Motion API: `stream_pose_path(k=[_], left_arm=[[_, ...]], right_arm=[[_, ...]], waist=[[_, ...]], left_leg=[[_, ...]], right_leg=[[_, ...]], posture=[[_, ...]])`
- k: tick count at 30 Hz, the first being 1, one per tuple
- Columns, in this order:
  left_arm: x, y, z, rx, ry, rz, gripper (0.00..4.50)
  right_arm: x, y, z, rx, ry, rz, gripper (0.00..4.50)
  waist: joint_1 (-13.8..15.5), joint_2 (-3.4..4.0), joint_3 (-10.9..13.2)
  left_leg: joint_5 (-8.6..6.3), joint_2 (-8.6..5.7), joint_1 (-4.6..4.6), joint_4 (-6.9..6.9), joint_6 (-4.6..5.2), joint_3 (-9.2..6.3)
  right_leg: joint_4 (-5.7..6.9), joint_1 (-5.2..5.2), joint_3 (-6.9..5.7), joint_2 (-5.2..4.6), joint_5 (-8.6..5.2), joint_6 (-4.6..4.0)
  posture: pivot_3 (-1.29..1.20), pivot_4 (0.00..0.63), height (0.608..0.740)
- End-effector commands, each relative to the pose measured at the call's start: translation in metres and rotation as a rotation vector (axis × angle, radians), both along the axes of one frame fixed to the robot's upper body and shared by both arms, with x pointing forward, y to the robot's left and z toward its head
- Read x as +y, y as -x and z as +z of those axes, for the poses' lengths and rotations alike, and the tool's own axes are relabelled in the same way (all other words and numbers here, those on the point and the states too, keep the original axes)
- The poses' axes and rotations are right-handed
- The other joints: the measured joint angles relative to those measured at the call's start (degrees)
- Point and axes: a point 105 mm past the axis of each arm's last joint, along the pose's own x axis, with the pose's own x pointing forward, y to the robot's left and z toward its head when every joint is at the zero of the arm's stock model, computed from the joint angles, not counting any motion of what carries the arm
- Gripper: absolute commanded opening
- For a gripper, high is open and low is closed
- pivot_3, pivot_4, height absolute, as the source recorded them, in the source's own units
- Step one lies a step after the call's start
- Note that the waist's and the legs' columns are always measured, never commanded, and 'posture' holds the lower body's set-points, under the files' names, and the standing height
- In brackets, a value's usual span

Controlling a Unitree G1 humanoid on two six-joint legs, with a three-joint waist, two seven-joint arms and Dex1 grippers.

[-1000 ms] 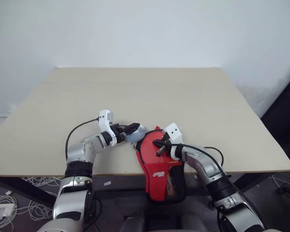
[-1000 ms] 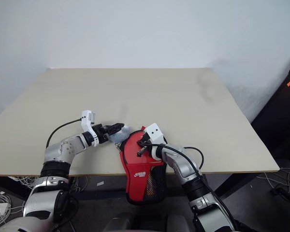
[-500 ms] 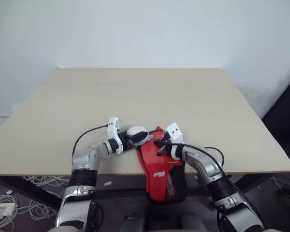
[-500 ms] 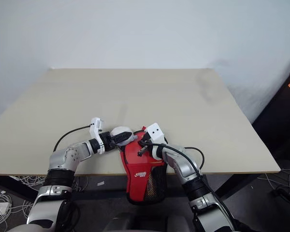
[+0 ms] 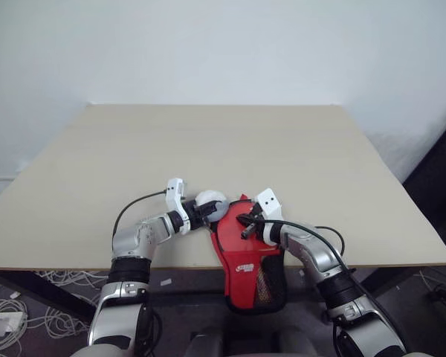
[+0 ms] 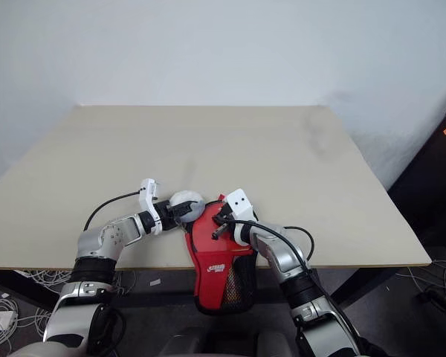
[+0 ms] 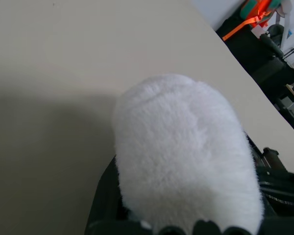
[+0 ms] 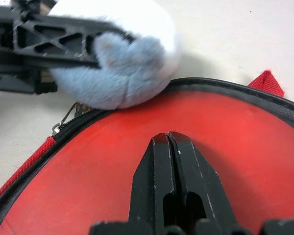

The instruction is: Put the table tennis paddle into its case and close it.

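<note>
I read this as the closing step: the case (image 5: 245,249) looks flat and full, so I judge the paddle is already inside it. The case lies at the near edge of the worktop (image 5: 208,141), its narrow mesh end hanging over that edge. My right end effector (image 8: 167,142) has its two black fingers pressed together and rests tip-down on the smooth red panel, pinning the case. My left end effector (image 5: 203,213) is clamped on a fluffy white ball (image 5: 210,201), soft pile dented under one trussed finger. The ball sits against the black piped rim, just beside a small metal zip pull (image 8: 63,122). Next I would draw the zip round the curved trim while the right keeps the pouch from sliding; the fluff may slip or squash
</note>
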Motion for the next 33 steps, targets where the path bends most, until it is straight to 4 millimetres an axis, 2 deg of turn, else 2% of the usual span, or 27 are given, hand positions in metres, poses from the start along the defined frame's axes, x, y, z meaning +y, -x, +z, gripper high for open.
stream_pose_path(k=[1,22,28,33], left_arm=[[0.003,-0.015,0.021,-0.072,-0.016,0.012,1.3],[0.008,-0.055,0.039,-0.139,-0.078,0.064,1.3],[0.0,-0.067,0.047,-0.175,-0.102,0.072,1.3],[-0.016,-0.079,0.061,-0.222,-0.131,0.078,1.3]], right_arm=[[-0.001,0.002,-0.01,0.022,0.001,-0.018,0.0],[0.004,0.003,-0.013,0.022,-0.005,0.014,0.0],[0.005,0.005,-0.015,0.024,0.006,0.033,0.0],[0.005,0.007,-0.015,0.023,0.013,0.043,0.0]], waist=[[-0.05,0.0,0.0],[-0.08,-0.01,0.0],[-0.07,-0.03,0.0],[-0.04,-0.06,0.01]], left_leg=[[0.0,0.01,0.0,0.0,0.0,0.0],[0.01,0.03,-0.01,0.0,0.0,0.01],[0.01,0.02,-0.02,0.0,0.0,0.02],[0.01,0.02,-0.04,0.01,0.01,0.03]], right_leg=[[0.01,-0.01,0.0,0.01,0.0,0.0],[0.01,-0.03,-0.01,0.03,-0.01,0.03],[0.01,-0.03,-0.03,0.03,-0.02,0.04],[0.01,-0.02,-0.05,0.03,-0.02,0.05]], posture=[[0.0,0.0,0.739],[0.0,0.0,0.739],[0.0,0.0,0.739],[0.0,0.0,0.739]])
